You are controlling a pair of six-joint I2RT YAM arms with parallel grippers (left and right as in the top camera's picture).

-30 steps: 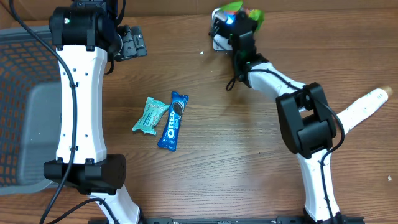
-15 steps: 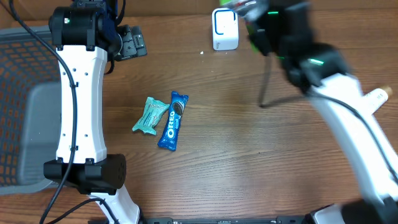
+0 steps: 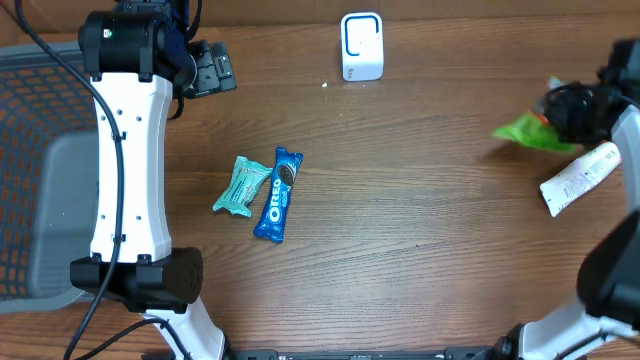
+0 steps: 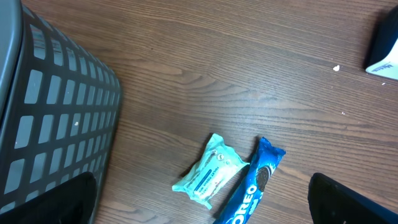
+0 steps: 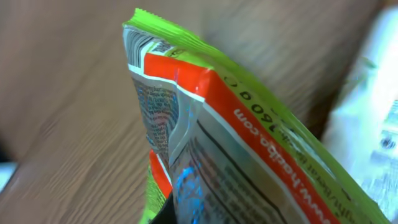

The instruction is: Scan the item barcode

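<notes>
A second ago my right gripper (image 3: 572, 110) held the green packet (image 3: 523, 132) over the white scanner (image 3: 361, 46) at the far middle. Now I have swung it away to the right edge, and the scanner stands uncovered. The packet is just beside the white tube (image 3: 580, 177), its long axis running roughly left-right and its free crimped end pointing left (the print is readable up close). My jaws are clamped tight on its other end. My left gripper (image 3: 208, 68), far left, gapes fully and holds nothing.
</notes>
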